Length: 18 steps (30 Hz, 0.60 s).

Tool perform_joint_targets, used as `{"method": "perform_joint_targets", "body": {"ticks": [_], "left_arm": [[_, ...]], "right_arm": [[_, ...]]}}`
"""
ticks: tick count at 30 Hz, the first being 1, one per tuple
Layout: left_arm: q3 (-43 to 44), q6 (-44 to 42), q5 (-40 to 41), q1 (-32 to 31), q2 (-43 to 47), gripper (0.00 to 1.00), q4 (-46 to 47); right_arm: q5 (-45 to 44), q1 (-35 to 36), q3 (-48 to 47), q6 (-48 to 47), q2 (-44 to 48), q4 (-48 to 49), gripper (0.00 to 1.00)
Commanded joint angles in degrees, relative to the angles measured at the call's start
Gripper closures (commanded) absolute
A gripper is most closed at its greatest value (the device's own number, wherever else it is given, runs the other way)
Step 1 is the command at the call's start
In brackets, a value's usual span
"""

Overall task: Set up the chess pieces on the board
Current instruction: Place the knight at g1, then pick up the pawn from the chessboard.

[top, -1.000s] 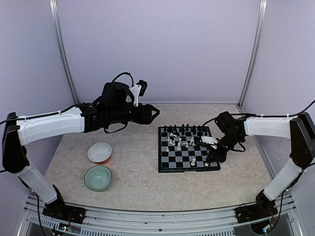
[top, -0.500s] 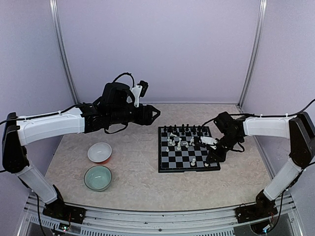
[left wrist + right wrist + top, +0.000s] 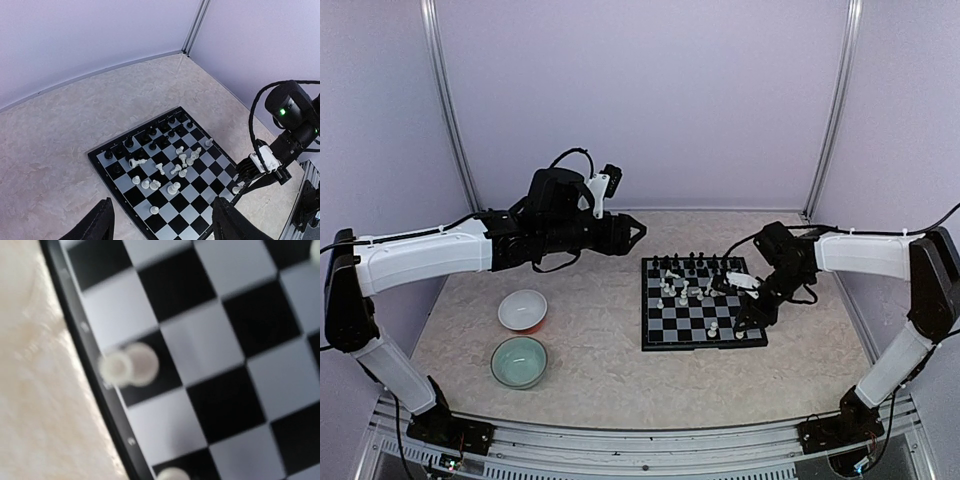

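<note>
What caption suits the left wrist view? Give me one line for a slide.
Chess pieces half-sorted on the board: black along the far edge, white scattered centrally, right gripper low at its edge.

1. The near left part of the board is bare squares, open to a reach from the near or left side.
2. The white chess pieces crowd the board's middle, and the black pieces line its far edge.
3. The right gripper hangs low at the board's near right corner, and its arm bars the right side.
4. The left gripper hangs high, just left of the board, with its jaws spread.
5. The white bowl and the pale green bowl sit well left of the board, with bare tabletop between.
</note>
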<state>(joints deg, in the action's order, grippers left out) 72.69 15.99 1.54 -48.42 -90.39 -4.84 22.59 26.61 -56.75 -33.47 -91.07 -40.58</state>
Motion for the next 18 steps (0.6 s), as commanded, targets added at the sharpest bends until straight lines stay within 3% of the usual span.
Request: {"method": "perform_joint_targets", "body": {"ticks": [1, 4, 9, 18], "left_arm": [[2.13, -1.39, 0.47, -0.76, -0.32, 0.33, -0.3], [2.28, -1.44, 0.57, -0.88, -0.25, 0.33, -0.44], [2.26, -1.49, 0.63, -0.97, -0.05, 0.33, -0.34], [2.35, -1.49, 0.48, -1.06, -0.14, 0.33, -0.43]], "right_arm": [[6.05, -2.59, -7.34, -0.38, 2.37, -3.18, 0.72], [4.96, -6.64, -12.04, 2.25, 0.72, -2.07, 0.74], [-5.24, -9.41, -15.5, 6.53, -5.07, 2.62, 0.79], [-6.88, -9.82, -18.72, 7.52, -13.74, 2.65, 0.76]]}}
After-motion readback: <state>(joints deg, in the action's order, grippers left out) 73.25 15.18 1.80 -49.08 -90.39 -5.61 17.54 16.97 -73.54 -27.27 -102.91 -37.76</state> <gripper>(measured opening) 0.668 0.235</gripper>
